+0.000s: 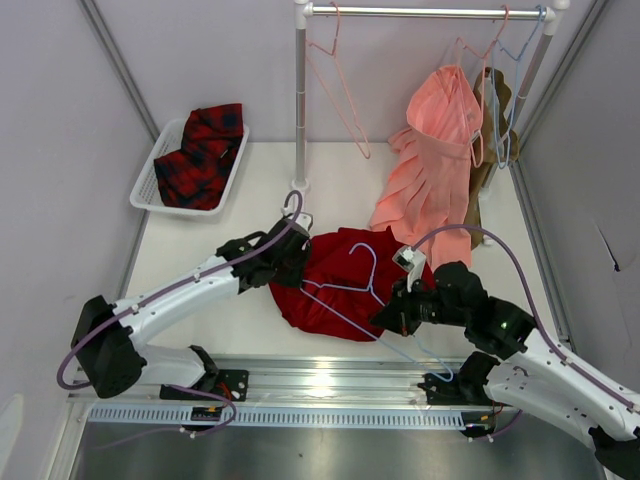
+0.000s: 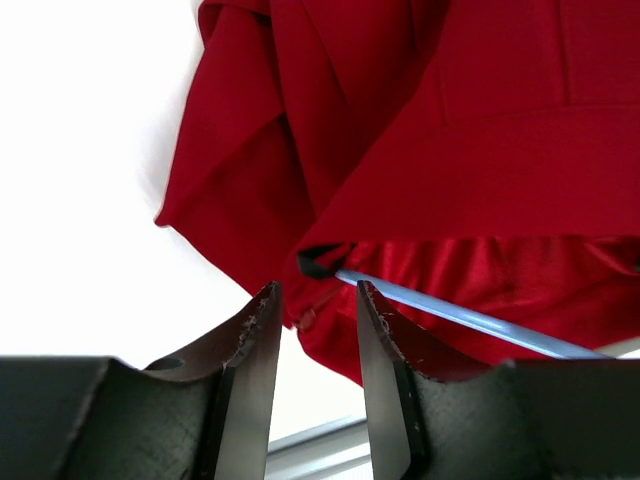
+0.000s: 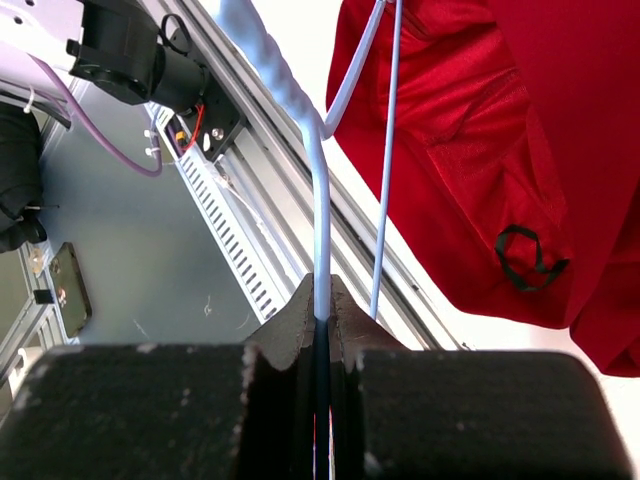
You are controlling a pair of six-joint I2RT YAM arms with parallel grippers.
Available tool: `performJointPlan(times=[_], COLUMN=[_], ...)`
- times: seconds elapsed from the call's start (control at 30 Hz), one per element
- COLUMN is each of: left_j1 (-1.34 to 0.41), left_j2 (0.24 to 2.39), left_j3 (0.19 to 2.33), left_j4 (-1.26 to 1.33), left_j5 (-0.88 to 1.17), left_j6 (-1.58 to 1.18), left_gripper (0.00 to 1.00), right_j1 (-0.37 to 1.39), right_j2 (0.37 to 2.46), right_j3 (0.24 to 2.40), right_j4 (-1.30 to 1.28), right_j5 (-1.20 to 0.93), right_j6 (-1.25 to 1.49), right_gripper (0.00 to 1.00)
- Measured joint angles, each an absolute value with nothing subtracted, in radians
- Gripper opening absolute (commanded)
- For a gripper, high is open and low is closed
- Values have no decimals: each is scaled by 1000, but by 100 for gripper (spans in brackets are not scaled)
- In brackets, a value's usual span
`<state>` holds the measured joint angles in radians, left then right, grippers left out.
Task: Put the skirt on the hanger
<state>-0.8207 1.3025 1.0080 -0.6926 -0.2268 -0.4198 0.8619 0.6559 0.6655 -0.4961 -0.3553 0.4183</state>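
Note:
The deep-red skirt point(image 1: 335, 280) lies crumpled on the table between both arms. The light-blue hanger point(image 1: 373, 272) lies across it, hook toward the back, its long wire running to the near right. My right gripper point(image 1: 397, 315) is shut on the hanger wire point(image 3: 320, 200) at the skirt's right edge; the skirt point(image 3: 480, 130) and a black loop point(image 3: 525, 260) show beside it. My left gripper point(image 1: 295, 255) is at the skirt's left side. It is open point(image 2: 315, 295), with the skirt's edge point(image 2: 400, 130) and the hanger wire point(image 2: 470, 322) just past the fingertips.
A white basket point(image 1: 145, 185) with a red-and-black plaid garment point(image 1: 200, 155) stands at the back left. A clothes rack pole point(image 1: 300, 100) stands behind the skirt, with a pink hanger point(image 1: 340, 90) and a salmon-pink pleated skirt point(image 1: 430, 170) hanging. A metal rail point(image 1: 320, 385) runs along the near edge.

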Motion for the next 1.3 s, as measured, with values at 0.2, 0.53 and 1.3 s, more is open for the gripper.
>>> performJointPlan(times=[0.2, 0.53, 1.3], left_j1=[-821, -821, -757], left_j2=[1261, 1187, 1158], left_j3=[1009, 937, 886], left_j4=[-721, -690, -620], left_j5=[-205, -181, -244], left_j6=[-522, -746, -917], left_gripper=[40, 43, 34], right_j1=[862, 862, 862], right_j2=[656, 652, 661], right_j3=[688, 704, 715], right_j4=[-517, -559, -586], right_j5=[-344, -323, -300], right_j6=[416, 411, 406], right_gripper=[0, 0, 0])
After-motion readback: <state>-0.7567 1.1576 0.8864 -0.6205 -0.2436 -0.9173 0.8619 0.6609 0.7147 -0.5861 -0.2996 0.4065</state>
